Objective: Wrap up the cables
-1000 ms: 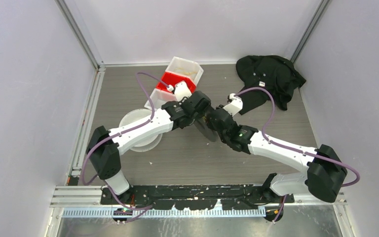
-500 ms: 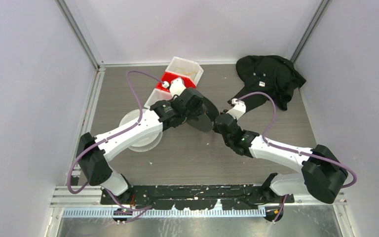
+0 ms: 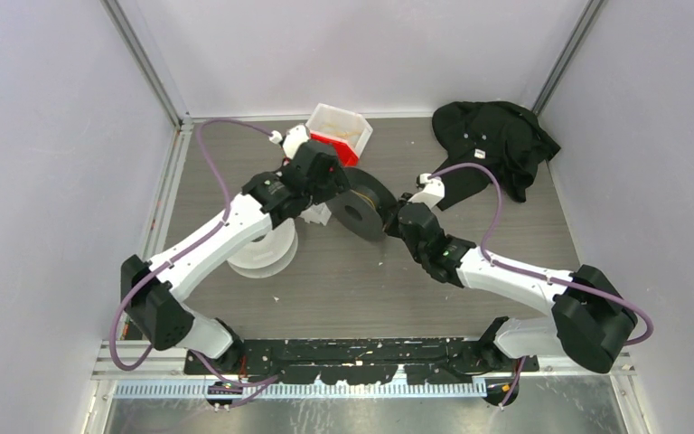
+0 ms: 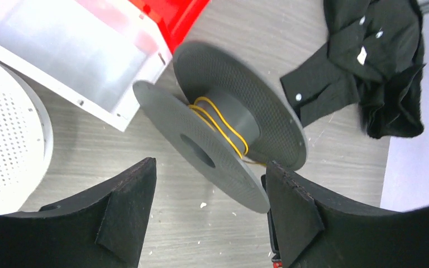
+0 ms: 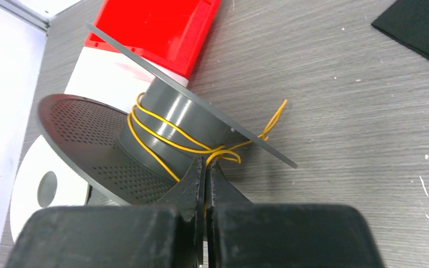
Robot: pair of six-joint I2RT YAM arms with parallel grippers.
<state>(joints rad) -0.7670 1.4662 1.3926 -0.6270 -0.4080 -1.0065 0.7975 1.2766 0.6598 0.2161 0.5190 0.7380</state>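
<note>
Cable (image 5: 167, 139), a few turns round the grey spool (image 5: 173, 120) on the bench (image 3: 343, 289), is pinched in the right hand (image 5: 205, 173) (left hand (image 4: 209, 167) agape at its 10 o'clock): winding step, I judge, next needing another taut lap.

You have the spool (image 3: 359, 210) mid-table, with the cable (image 4: 218, 120) wound on its hub. The bins (image 3: 336, 120) sit behind it, a perforated disc (image 3: 267, 258) lies to its left, and a garment (image 3: 492, 136) is at the far right.

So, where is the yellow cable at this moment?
In the right wrist view the yellow cable is wound around the hub of the grey spool, mid-table beside the red bin, and one strand runs into the shut right gripper.
</note>
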